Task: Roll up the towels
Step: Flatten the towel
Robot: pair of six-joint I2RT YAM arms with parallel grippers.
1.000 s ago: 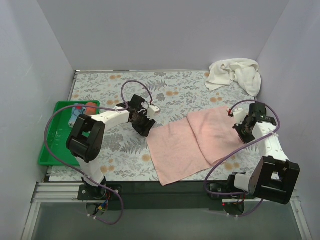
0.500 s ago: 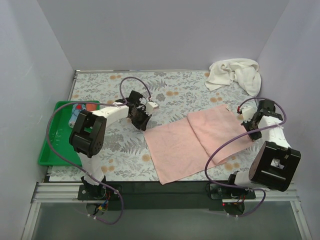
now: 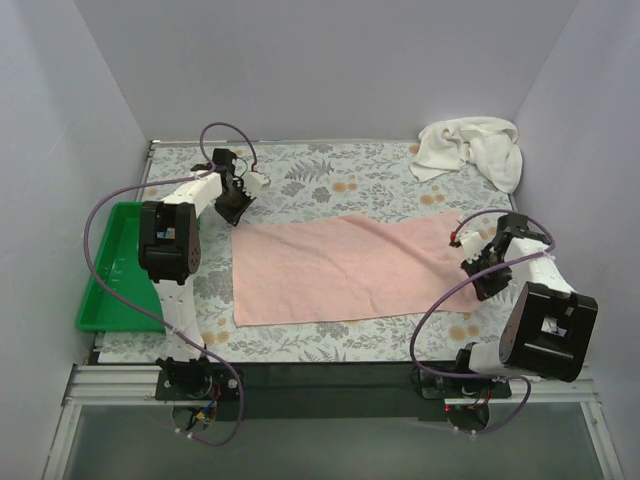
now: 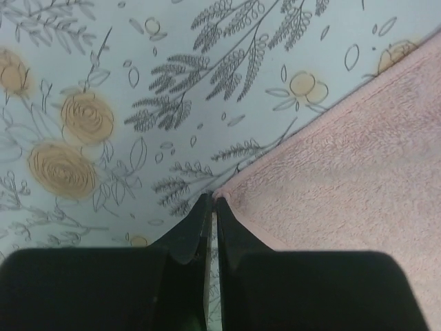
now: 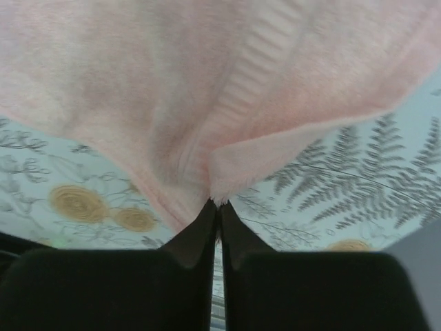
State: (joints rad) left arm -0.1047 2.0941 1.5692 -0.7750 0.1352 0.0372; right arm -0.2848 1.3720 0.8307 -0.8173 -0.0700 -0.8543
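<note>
left fingers (image 4: 198,231) pinched shut on the pink towel (image 3: 340,270) corner, upper left | right fingers (image 5: 205,231) pinched shut on its right end | pink towel flat mid-frame on table (image 3: 330,180); white towel (image 3: 470,145) heaped upper right | risk: the small pinch may slip, and an uneven pull could make a crooked roll

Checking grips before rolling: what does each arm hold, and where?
The pink towel: left gripper pinches its far-left corner, right gripper its right end.
</note>
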